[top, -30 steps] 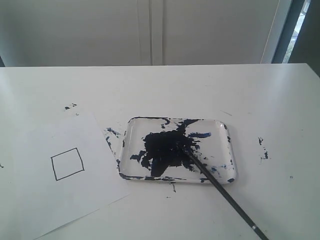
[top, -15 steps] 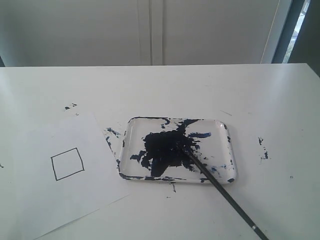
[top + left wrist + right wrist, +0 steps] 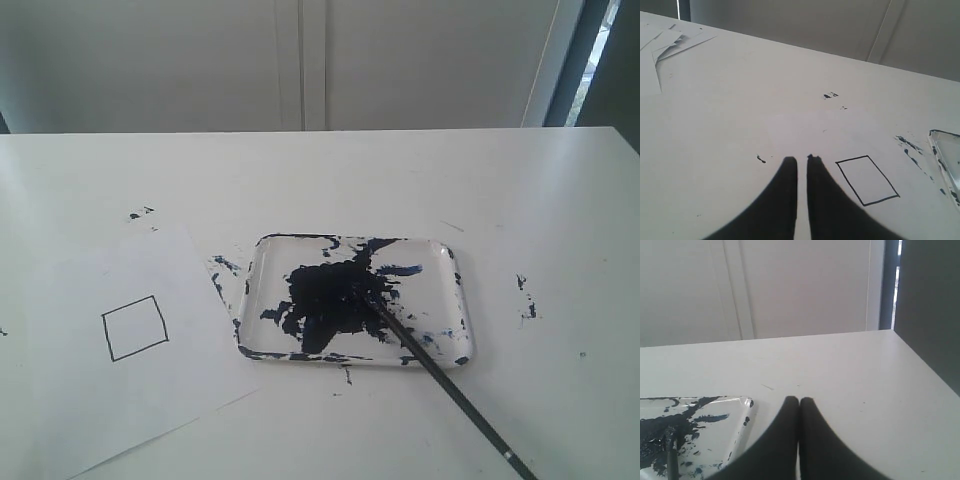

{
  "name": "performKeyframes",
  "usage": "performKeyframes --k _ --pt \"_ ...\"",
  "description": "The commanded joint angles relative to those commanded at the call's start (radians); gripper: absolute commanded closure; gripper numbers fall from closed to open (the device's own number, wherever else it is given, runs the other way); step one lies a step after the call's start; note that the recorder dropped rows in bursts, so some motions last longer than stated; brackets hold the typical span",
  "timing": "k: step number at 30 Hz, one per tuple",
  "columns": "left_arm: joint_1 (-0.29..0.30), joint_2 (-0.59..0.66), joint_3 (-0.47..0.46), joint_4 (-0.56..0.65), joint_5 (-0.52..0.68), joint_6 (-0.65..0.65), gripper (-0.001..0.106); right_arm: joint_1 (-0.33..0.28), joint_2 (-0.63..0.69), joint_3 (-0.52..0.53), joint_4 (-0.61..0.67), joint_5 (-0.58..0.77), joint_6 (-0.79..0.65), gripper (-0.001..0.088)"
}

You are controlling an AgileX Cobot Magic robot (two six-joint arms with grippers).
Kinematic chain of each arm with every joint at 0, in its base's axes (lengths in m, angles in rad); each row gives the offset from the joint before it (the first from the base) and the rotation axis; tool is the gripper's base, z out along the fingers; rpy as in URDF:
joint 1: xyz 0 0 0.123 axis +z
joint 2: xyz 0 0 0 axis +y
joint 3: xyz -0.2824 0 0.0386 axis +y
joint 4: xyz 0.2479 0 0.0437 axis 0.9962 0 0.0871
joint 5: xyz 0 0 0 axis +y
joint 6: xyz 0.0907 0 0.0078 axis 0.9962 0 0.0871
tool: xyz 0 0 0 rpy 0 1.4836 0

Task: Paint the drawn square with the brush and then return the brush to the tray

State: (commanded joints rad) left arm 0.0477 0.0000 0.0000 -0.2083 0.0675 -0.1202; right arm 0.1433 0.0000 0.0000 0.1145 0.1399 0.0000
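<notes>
Black and thin, the brush (image 3: 440, 375) looks very light and stiff, so I judge that weight is no problem, but the round narrow stick may roll or slip between the fingers. Its wet head lies in the dark paint (image 3: 325, 300) of the tray (image 3: 462, 262), and in the exterior view the handle goes over the tray's rim toward 5 o'clock and rests on the worktop (image 3: 400, 180). I would take hold on the dry part of the handle, outside the rim, because there is free room around it and no paint. The clear tray seems light also, so a push on the brush could shift it. The square (image 3: 134, 327) is blank, on the paper (image 3: 120, 400) at about 9 o'clock from the tray. The right fingers (image 3: 785, 435) are pressed together and hold nothing. In their view the head of the brush (image 3: 672, 457) and a corner of the tray (image 3: 742, 432) show off to one side, clearly apart from them. The left fingers (image 3: 780, 200) are almost together, with only a thin slit between, and they are empty. The square (image 3: 867, 179) lies near their tips, not touching, and the brush does not show in that view.
</notes>
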Motion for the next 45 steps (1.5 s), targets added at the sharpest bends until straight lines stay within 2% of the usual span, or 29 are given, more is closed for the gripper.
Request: performKeyframes --k 7,10,13,16,20,27,30,34,39,42,45 --pt "0.000 0.000 0.000 0.007 0.000 0.035 0.091 0.000 0.000 0.000 0.000 -0.051 0.000 0.0868" --pt "0.000 0.000 0.000 0.007 0.000 0.030 0.091 0.000 0.000 0.000 0.044 -0.113 0.089 0.0868" --pt "0.000 0.000 0.000 -0.029 -0.042 -0.054 0.091 0.000 0.000 0.000 0.051 -0.178 0.192 0.0868" --pt "0.000 0.000 0.000 -0.045 -0.114 -0.174 0.091 0.000 0.000 0.000 0.051 -0.223 0.194 0.0868" --pt "0.000 0.000 0.000 -0.042 -0.128 -0.190 0.091 0.000 0.000 0.000 0.051 -0.241 0.194 0.0868" --pt "0.000 0.000 -0.122 0.040 -0.068 -0.187 0.091 0.000 0.000 -0.005 0.053 -0.297 0.292 0.0868" --pt "0.000 0.000 -0.194 0.058 -0.032 -0.161 0.091 0.000 0.000 -0.058 0.032 -0.287 0.292 0.0868" --pt "0.000 0.033 -0.295 0.058 0.064 -0.081 0.091 0.000 0.000 -0.157 -0.062 -0.239 0.291 0.0868" --pt "0.000 0.095 -0.400 0.020 0.198 0.088 0.091 0.006 0.000 -0.281 -0.130 -0.118 0.282 0.0868" --pt "0.000 0.125 -0.456 -0.123 0.263 0.287 0.091 0.033 0.017 -0.337 -0.133 -0.058 0.222 0.0868" --pt "-0.002 0.146 -0.492 -0.354 0.297 0.550 0.091 0.080 0.054 -0.382 -0.130 -0.005 0.164 0.0868"
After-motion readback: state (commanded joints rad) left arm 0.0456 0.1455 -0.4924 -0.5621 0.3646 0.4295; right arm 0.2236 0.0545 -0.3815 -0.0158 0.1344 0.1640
